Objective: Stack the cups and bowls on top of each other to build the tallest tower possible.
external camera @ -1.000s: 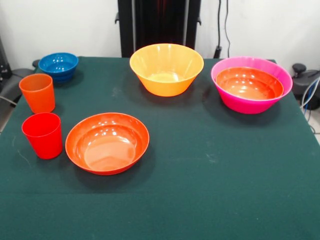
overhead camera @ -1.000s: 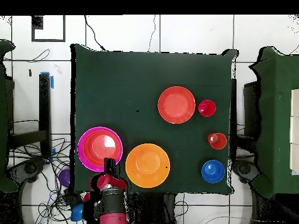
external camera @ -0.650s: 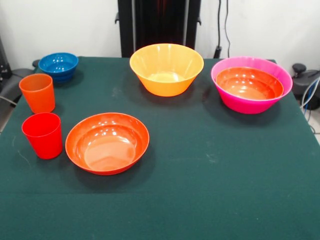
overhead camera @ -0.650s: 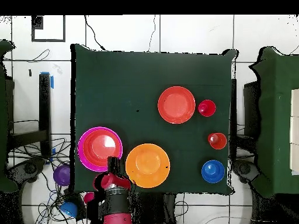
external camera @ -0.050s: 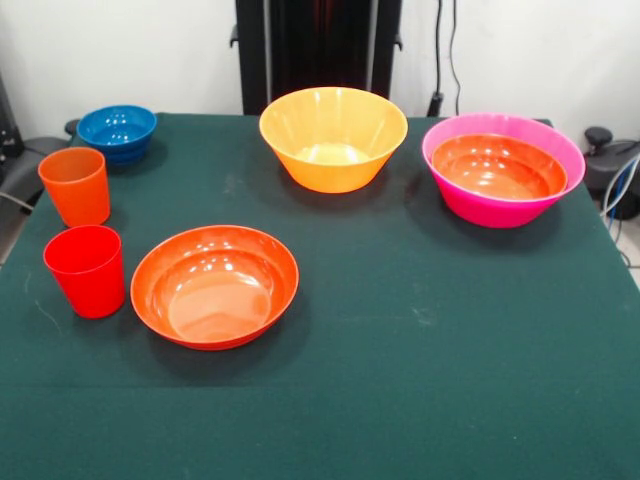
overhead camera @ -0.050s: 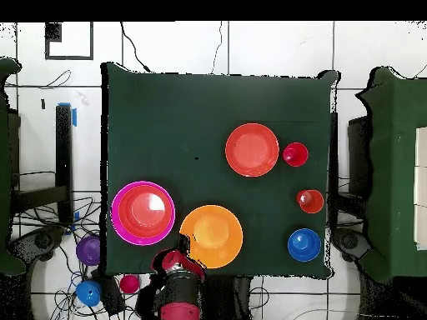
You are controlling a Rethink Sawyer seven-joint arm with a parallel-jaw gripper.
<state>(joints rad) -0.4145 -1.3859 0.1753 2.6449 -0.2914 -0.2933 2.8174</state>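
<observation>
the gripper (overhead camera @ -0.050s: 178,258) sits at the table's edge between the tower (overhead camera @ -0.050s: 143,213) and the yellow-orange bowl (overhead camera @ -0.050s: 211,236), and whether it is open or closed cannot be told. the tower is a large pink bowl (external camera @ -0.050s: 503,170) with a red-orange bowl (external camera @ -0.050s: 497,168) nested inside; the second red-orange bowl (external camera @ -0.050s: 214,286), the blue bowl (external camera @ -0.050s: 117,131), the orange cup (external camera @ -0.050s: 75,186) and the red cup (external camera @ -0.050s: 86,270) stand empty. the red arm (overhead camera @ -0.050s: 179,296) reaches in over the green table (external camera @ -0.050s: 420,330), with purple, blue and pink-red bowls on the floor (overhead camera @ -0.050s: 50,150).

Green-clothed table (external camera @ -0.050s: 420,380) with 2 cups (external camera @ -0.050s: 85,270), blue bowl (external camera @ -0.050s: 117,130), yellow-orange bowl (external camera @ -0.050s: 333,137), red-orange bowl (external camera @ -0.050s: 214,285), pink tower (external camera @ -0.050s: 503,168).
</observation>
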